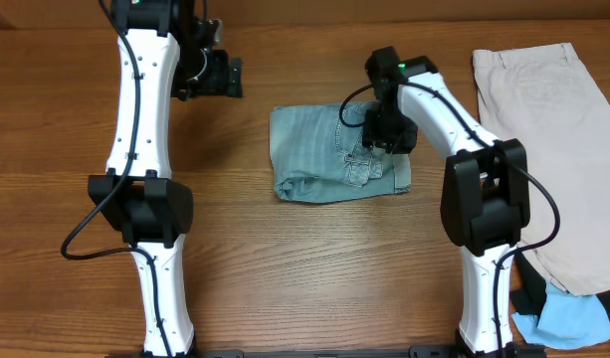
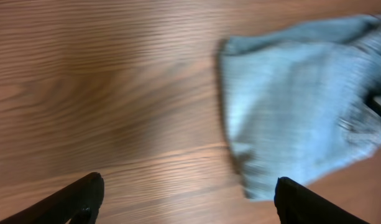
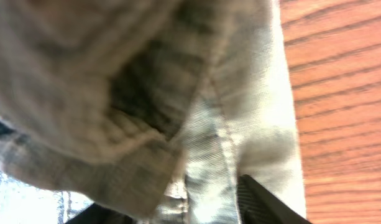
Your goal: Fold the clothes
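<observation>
**A:** How do the denim shorts look?

**B:** The denim shorts (image 1: 324, 154) lie in the middle of the overhead frame on the wooden table (image 1: 285, 268). They are faded light blue and folded into a rough rectangle. Stitching shows on the right half, and the lower left corner is a little rumpled.

**A:** And the jaws?

**B:** The left gripper (image 1: 213, 72) sits at the upper left, well apart from the shorts. In its own view the two fingertips (image 2: 78, 199) stand wide apart at the bottom corners with bare wood and a corner of the shorts between them, so it is open and holds nothing. The right gripper (image 1: 389, 134) is down on the right part of the shorts. I cannot tell whether it is clamped on the cloth, because its own body covers the jaws from above.

**A:** Does the right wrist view help?

**B:** Not much. It is filled with blurred denim and a thick seam, with two dark fingers (image 3: 265, 205) against the cloth at the bottom edge.

**A:** What does only the overhead view show?

**B:** Beige shorts (image 1: 553, 149) spread along the right edge. A pale-blue garment (image 1: 573, 318) and a black garment (image 1: 531, 298) lie in the lower right corner.
</observation>
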{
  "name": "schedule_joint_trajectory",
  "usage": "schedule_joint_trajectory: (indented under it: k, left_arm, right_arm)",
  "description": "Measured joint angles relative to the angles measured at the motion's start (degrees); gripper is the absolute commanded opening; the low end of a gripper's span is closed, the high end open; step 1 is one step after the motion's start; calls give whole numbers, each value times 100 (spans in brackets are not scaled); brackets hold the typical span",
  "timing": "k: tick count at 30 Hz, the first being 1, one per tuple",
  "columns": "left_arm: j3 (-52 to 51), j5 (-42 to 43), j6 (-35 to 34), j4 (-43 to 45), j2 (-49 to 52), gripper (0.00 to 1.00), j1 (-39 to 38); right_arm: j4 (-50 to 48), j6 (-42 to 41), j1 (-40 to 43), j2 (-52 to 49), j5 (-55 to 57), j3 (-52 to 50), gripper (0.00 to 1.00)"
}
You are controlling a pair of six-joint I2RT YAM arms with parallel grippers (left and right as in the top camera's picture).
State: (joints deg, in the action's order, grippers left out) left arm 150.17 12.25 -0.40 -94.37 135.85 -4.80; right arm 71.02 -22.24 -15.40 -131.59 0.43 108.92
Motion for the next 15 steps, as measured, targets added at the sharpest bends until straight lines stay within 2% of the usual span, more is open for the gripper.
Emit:
schedule_joint_trajectory:
  k: [3, 6, 9, 10, 15]
  left_arm:
    - [-181, 310, 131, 20, 0, 77, -181]
    - [-555, 472, 243, 127, 0, 48, -426]
    - [-1115, 557, 260, 341, 0, 9, -739]
    - [-1316, 579, 258, 431, 0, 4, -848]
    - [-2236, 623, 273, 981, 0, 4, -1423]
  right_arm:
    - [125, 120, 184, 50, -260, 232, 70]
    - [225, 175, 365, 251, -415, 459, 71]
    - [267, 247, 531, 584, -494, 638, 70]
    - [267, 280, 581, 704, -511, 688, 70]
    - [372, 348, 807, 1023, -560, 774, 68]
